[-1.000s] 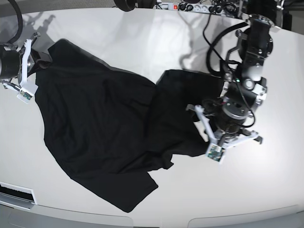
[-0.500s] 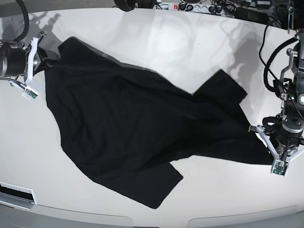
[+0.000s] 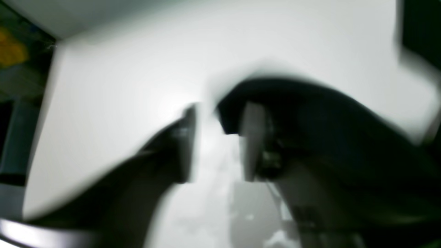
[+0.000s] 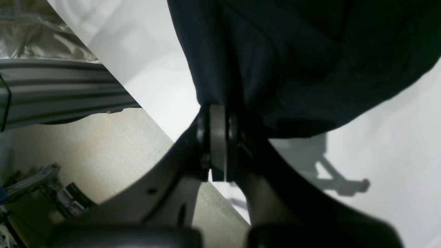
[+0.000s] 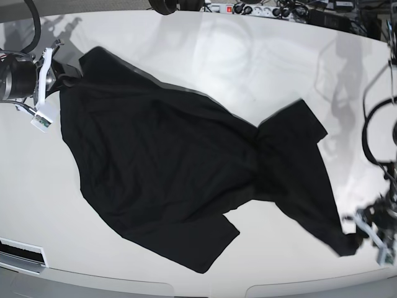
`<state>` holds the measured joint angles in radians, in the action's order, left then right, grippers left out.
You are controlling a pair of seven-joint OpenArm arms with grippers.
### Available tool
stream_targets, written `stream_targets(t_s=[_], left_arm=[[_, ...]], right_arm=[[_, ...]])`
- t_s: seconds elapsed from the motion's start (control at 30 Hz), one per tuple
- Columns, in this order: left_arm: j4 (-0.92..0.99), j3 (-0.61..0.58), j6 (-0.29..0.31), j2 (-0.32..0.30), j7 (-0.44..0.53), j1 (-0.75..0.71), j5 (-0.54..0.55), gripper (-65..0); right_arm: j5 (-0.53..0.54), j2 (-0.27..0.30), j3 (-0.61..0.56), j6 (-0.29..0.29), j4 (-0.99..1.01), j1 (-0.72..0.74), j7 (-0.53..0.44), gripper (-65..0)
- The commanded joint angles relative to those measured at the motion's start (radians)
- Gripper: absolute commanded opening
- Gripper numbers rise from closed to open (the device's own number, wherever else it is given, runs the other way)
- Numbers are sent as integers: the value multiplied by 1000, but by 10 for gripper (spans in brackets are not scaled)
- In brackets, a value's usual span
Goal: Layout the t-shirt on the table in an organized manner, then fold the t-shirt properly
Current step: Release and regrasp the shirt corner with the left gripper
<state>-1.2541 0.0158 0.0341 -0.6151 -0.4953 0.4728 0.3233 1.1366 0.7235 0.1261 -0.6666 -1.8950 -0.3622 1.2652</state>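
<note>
From the far left of my base view, a dark slot with a pale frame sits by the desk's [image 5: 291,49] front corner. My right wrist view gives me grey ridged metal [image 4: 65,91] and crumpled clear plastic [image 4: 38,31] beyond the desk's edge, with speckled floor [image 4: 120,148] below. My left wrist view is badly smeared, though I make out something yellow [image 3: 12,48] past the desk's far edge. Nearest the shirt, it is my own two arms that crowd the space, one at either side.

My right end effector [image 4: 217,144] is closed on the black t-shirt [image 5: 167,149] at its upper left corner. From there the shirt spreads rightward across the desk, creased, one flap angling down toward the front edge and another corner poking up right of the middle. Its right end tapers to a tip just beside my left end effector [image 3: 218,144]. That one stands open, its fingers apart; the tip seems free of them, as far as the blur lets me judge.
</note>
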Motion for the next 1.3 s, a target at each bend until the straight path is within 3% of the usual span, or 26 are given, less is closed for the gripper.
stream_targets(t_s=[0.0, 0.03, 0.1, 0.23, 0.4, 0.47, 0.6, 0.73, 0.83, 1.03, 1.27], left_arm=[[20, 9, -31, -16, 16, 61, 24, -239], [47, 9, -59, -16, 8, 94, 49, -197], [77, 9, -101, -16, -58, 148, 75, -181], [83, 9, -105, -17, -208, 188, 79, -181], [83, 9, -10, -19, -484, 170, 72, -181], [83, 9, 34, -19, -529, 132, 75, -182], [82, 11, 144, -20, -546, 0, 165, -185], [66, 12, 297, -20, -579, -124, 307, -186], [44, 12, 372, -20, -555, -202, 308, -186], [43, 12, 389, -19, -464, -287, 182, -186], [43, 12, 415, -19, -311, -329, 143, -186]], right_arm=[[14, 19, 10, -5, -11, 7, -5, -650], [15, 19, 10, -3, -11, 8, -5, -650], [16, 19, 10, -3, -11, 8, -5, -650], [15, 19, 10, -4, -11, 8, -5, -650], [15, 19, 10, -4, -11, 8, -5, -650], [15, 19, 10, -4, -11, 8, -5, -650], [15, 19, 10, -4, -11, 8, -5, -650], [15, 19, 10, -5, -11, 8, -5, -650], [15, 19, 10, -6, -11, 8, -5, -650], [15, 19, 10, -7, -11, 8, -5, -650], [15, 19, 10, -7, -11, 8, -5, -650]])
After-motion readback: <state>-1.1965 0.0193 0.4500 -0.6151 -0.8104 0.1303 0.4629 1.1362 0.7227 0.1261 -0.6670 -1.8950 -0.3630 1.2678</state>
